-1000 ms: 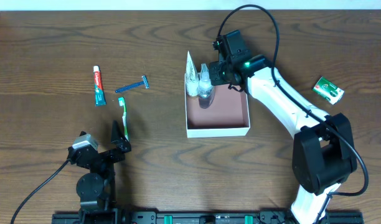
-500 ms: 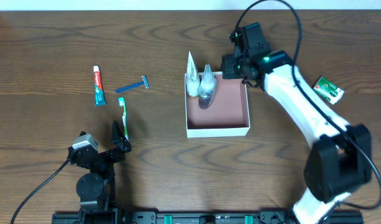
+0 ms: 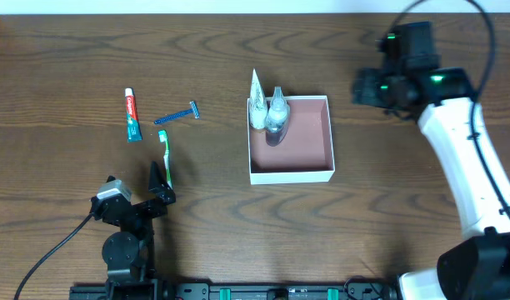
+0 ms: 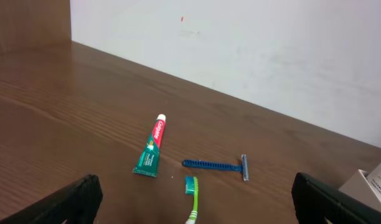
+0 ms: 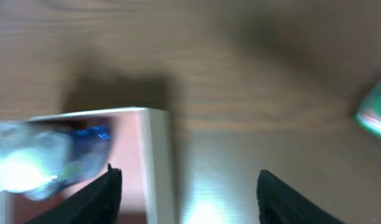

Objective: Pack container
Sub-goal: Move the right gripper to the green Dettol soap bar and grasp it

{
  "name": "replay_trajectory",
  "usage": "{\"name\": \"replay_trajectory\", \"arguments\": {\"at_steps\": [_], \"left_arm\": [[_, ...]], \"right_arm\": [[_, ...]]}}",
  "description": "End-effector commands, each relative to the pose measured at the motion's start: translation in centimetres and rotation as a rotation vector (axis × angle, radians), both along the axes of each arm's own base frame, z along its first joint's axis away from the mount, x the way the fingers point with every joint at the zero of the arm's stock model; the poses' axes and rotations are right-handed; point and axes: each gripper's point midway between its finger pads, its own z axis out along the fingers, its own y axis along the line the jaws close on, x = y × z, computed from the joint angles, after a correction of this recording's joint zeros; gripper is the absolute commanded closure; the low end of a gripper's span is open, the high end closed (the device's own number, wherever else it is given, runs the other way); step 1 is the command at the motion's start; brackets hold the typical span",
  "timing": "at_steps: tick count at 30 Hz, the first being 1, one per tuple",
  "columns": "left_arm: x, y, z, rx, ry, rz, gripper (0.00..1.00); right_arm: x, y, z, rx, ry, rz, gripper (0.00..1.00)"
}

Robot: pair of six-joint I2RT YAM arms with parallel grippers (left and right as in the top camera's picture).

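Overhead, one container (image 3: 291, 176), two bottles (image 3: 276, 111) inside

Below the right claw (image 5: 187, 193), between its spread fingers, runs the white wall of the container (image 5: 157, 155). Bottles (image 3: 276, 110) crowd the corner to its left, and the floor beside them is free. The table (image 5: 253, 81) to its right is bare up to a blurred green pack (image 5: 374, 115). Ahead of the left claw (image 3: 161, 182) lie a toothbrush (image 4: 192, 200), razor (image 4: 215, 165) and toothpaste (image 4: 151, 154).
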Motion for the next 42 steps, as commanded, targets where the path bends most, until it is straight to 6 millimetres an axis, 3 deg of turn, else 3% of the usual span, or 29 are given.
{"name": "replay_trajectory", "arguments": {"at_steps": [1,6,8,14,19,24,32,42], "left_arm": [[-0.1,0.3,-1.8,0.015,0.056,0.014,0.02],[-0.1,0.3,-1.8,0.015,0.056,0.014,0.02],[-0.1,0.3,-1.8,0.015,0.056,0.014,0.02],[-0.1,0.3,-1.8,0.015,0.056,0.014,0.02],[-0.1,0.3,-1.8,0.015,0.056,0.014,0.02],[-0.1,0.3,-1.9,0.015,0.057,0.014,0.02],[-0.1,0.3,-1.8,0.015,0.056,0.014,0.02],[-0.1,0.3,-1.8,0.015,0.056,0.014,0.02]], "right_arm": [[-0.6,-4.6,0.2,0.011,0.027,-0.169,0.25],[-2.1,-10.4,-0.4,0.055,0.078,-0.399,0.15],[-2.5,-11.7,-0.5,0.063,0.086,-0.450,0.13],[-3.3,-14.0,-0.7,0.047,0.100,-0.522,0.12],[-3.8,-16.4,-0.9,-0.002,0.085,-0.692,0.01],[-3.1,-18.0,-2.7,0.032,0.094,-0.803,0.01],[-1.1,-18.5,-8.6,0.142,0.195,-0.842,0.01],[-0.9,-19.9,-11.6,0.069,0.235,-0.859,0.01]]}}
